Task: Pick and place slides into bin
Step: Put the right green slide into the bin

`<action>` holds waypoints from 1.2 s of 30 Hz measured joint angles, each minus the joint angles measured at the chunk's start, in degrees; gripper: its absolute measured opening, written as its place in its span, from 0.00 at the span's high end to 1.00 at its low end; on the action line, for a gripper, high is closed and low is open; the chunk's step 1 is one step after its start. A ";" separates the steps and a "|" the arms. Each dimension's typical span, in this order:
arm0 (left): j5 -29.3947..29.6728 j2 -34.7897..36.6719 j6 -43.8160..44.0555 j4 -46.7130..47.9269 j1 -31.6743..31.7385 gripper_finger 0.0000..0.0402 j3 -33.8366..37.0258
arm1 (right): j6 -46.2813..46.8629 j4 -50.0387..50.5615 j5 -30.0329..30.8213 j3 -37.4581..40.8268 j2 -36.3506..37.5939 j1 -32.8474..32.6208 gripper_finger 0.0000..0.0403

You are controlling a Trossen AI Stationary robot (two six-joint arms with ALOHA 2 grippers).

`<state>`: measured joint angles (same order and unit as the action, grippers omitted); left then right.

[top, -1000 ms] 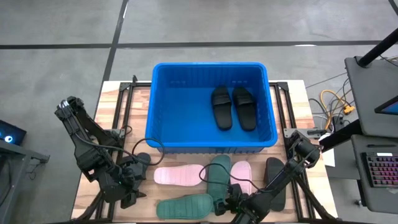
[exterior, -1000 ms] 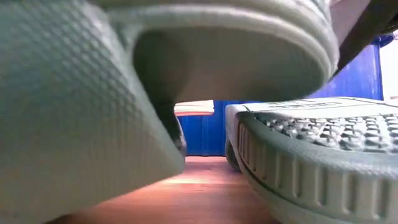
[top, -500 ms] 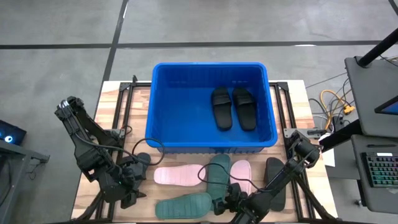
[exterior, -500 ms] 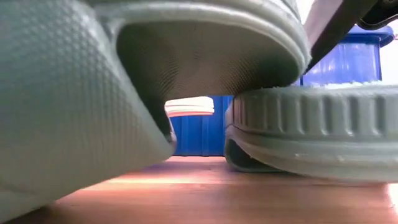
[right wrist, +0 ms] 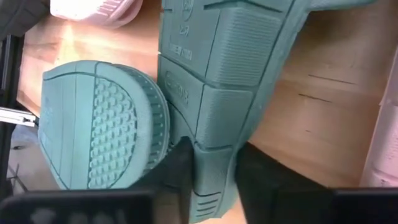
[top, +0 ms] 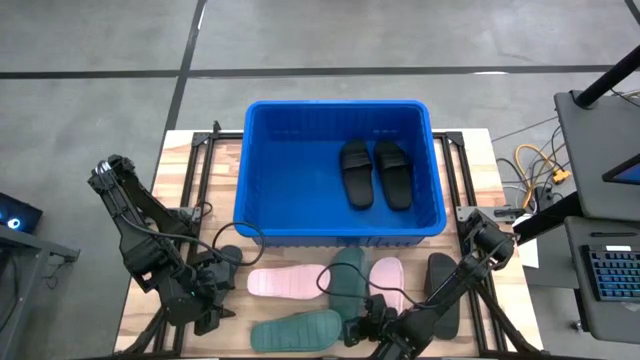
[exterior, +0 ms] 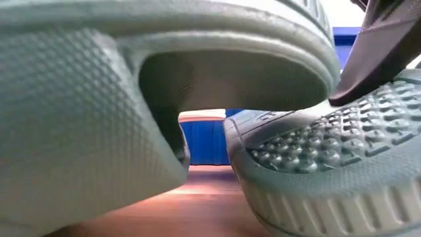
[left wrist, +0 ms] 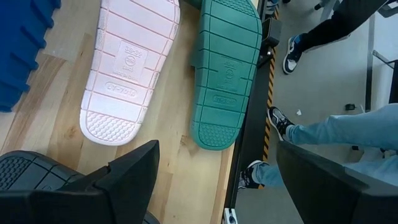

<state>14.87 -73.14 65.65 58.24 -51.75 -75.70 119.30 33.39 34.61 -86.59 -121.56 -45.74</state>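
The blue bin (top: 268,190) sits at the upper middle of the high view on the wooden bench (top: 478,160), ribbed inside, with a pair of black slides (top: 375,173) lying side by side soles down toward its right wall. Below it on the bench lie a pale pink slide (top: 285,282), a second pink slide (top: 389,280), an upright dark green slide (top: 350,285) between them, another dark green slide (top: 296,331) lying crosswise at the lower edge, and a charcoal slide (top: 443,290) partly hidden under the right arm. The right gripper (top: 368,325) is clamped narrowly on the heel of the upright green slide; the right wrist view shows its dark fingers (right wrist: 183,163) pinching that edge, sole tread facing the camera. The left gripper (top: 212,300), at lower left, hangs wide open and empty. The low view is almost filled by green soles, the bin a sliver behind. The left wrist view alone catches a person's jeans and sneakers (left wrist: 277,121) past the bench edge.
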 joint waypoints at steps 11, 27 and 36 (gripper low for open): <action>0.00 0.00 -0.09 -0.24 0.00 0.24 0.00 | -4.00 2.86 -1.17 -5.83 -0.07 -2.22 0.88; 0.44 0.00 -0.09 -0.28 0.00 0.24 0.07 | -16.36 28.14 -10.38 -25.94 0.00 -4.23 0.88; 1.95 0.00 -0.09 -0.28 0.02 0.24 0.07 | -17.29 43.72 -11.01 -42.67 0.13 -5.92 0.88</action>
<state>16.82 -73.14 65.56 57.95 -51.72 -75.64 102.01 77.10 23.60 -129.25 -121.43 -51.66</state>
